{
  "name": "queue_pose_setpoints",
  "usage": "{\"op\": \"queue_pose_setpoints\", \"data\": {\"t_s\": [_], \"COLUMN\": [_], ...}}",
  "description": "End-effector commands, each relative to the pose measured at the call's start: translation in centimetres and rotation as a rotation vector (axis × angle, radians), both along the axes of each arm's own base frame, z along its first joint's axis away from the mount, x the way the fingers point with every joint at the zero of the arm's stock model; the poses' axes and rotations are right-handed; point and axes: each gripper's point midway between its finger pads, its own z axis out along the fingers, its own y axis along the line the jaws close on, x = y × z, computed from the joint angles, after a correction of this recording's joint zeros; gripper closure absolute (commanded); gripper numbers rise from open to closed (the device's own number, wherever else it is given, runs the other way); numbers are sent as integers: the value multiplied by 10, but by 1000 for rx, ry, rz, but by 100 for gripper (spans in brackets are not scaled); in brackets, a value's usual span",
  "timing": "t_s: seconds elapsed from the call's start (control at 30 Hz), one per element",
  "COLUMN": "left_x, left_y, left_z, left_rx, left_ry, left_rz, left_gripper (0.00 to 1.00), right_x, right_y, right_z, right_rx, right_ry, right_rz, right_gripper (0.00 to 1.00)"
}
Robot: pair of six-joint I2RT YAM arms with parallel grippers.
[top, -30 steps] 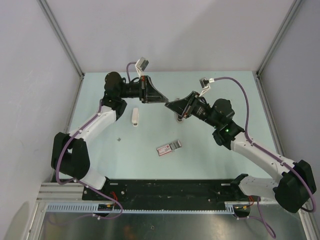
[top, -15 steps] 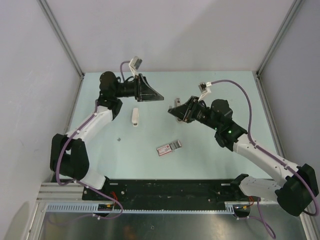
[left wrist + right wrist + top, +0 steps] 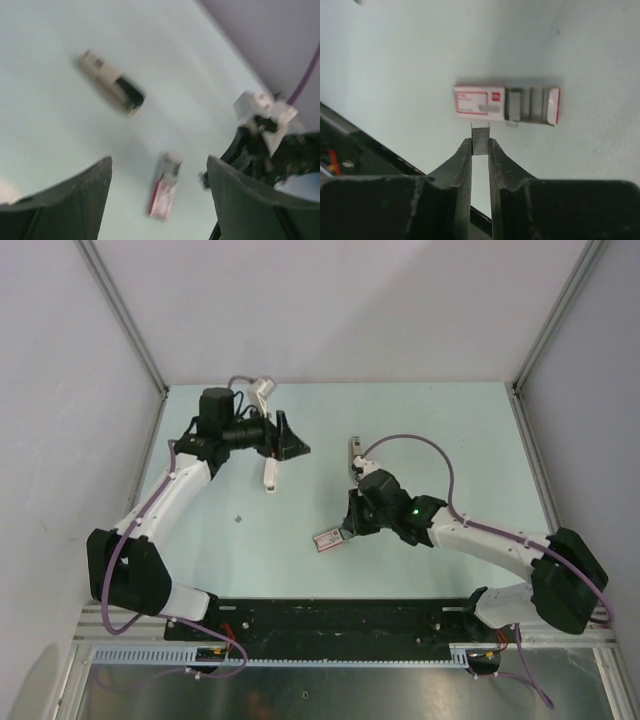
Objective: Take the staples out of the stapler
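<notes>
Staples (image 3: 480, 140) pinched in right fingers (image 3: 462, 166); left fingers (image 3: 75, 200) spread, empty; packet (image 3: 485, 104) print illegible

motion-blurred stapler (image 3: 111, 89) and packet (image 3: 162, 192) in left wrist view, left fingers (image 3: 60, 200) cropped at bottom edge

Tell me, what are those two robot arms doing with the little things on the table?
They are emptying staples out of a stapler. The right tool pinches a short grey strip of staples right by a pink-and-white packet that lies open on the table. The left tool is open and holds nothing. It hangs near the white stapler, which lies on the table untouched.
</notes>
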Motion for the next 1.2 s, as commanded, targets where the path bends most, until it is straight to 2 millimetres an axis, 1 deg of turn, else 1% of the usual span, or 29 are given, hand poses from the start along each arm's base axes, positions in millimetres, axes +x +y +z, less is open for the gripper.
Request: {"op": "queue_pose_setpoints", "data": {"t_s": [0.0,0.07,0.17,0.37,0.57,0.73,0.93,1.17], "left_x": [-10,-15,-23,-31,-34,-36,-38,-40], "left_y": [35,40,42,45,45,45,44,44], "left_z": [-51,-66,-81,-96,-95,-94,-94,-93], "left_rx": [306,354,390,446,453,449,441,439], "left_ry": [-102,-103,-95,-98,-106,-105,-102,-106], "left_rz": [44,38,12,0,8,6,-3,-4], "left_gripper": [19,19,19,20,19,19,19,19], "right_x": [2,3,7,16,24,28,29,28], "right_y": [-16,-16,-14,-8,-4,-6,-6,-3], "right_z": [-33,-41,-48,-59,-67,-74,-81,-85], "right_rx": [-190,-223,-262,-348,-405,-442,-466,-461], "right_ry": [-11,-11,-16,-35,-56,-60,-58,-53], "right_rz": [-27,-29,-24,-7,9,14,25,36], "right_gripper": [97,97,96,96,95,94,94,93]}}
